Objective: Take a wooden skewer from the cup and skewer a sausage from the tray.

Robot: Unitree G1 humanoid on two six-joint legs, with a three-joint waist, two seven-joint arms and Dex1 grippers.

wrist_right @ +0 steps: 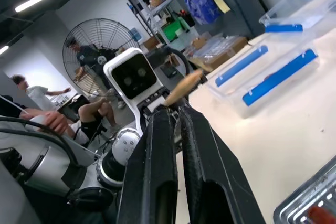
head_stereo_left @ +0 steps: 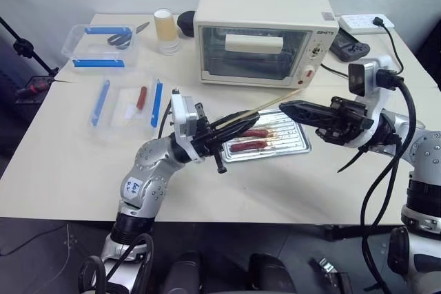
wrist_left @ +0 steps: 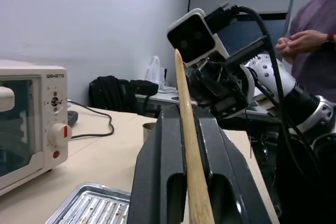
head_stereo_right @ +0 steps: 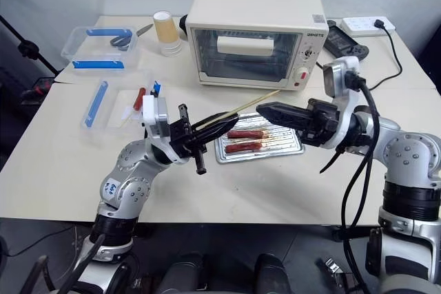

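At the far left of the table (head_stereo_left: 62, 163) stood two clear boxes with blue clips, the farther one (head_stereo_left: 102, 45) holding scissors (head_stereo_left: 125, 36), the nearer one (head_stereo_left: 128, 103) holding a sausage. A paper cup (head_stereo_left: 165, 32) stood behind them, beside the toaster oven (head_stereo_left: 262, 34).

The left gripper (head_stereo_left: 238, 129) hung above the table's front half, pointing right toward the tray (head_stereo_left: 300, 144). Its two black fingers (wrist_left: 157, 182) were closed on the skewer (head_stereo_left: 265, 108), which ran up between them in the left wrist view, pinched near its lower end. From the grip the stick slanted up and to the right, passing over the tray's far-left corner, with its far end level with the oven's lower front edge in the picture.

The tray lay just in front of the oven, near the table's middle. Two sausages lay side by side in its left part, the farther (head_stereo_left: 255, 133) and the nearer (head_stereo_left: 249, 145), both flat on the ridged base and untouched by either gripper.

The right gripper (head_stereo_left: 289, 109) reached in from the right, pointing left, above the tray's right end. Its fingers (wrist_right: 163, 171) stood pressed together. In the right wrist view the skewer's end showed just past the fingertips; I could not tell whether they had hold of it.

A power strip (head_stereo_left: 365, 23) lay at the table's far right corner. A person (wrist_left: 315, 40) stood behind the right arm.
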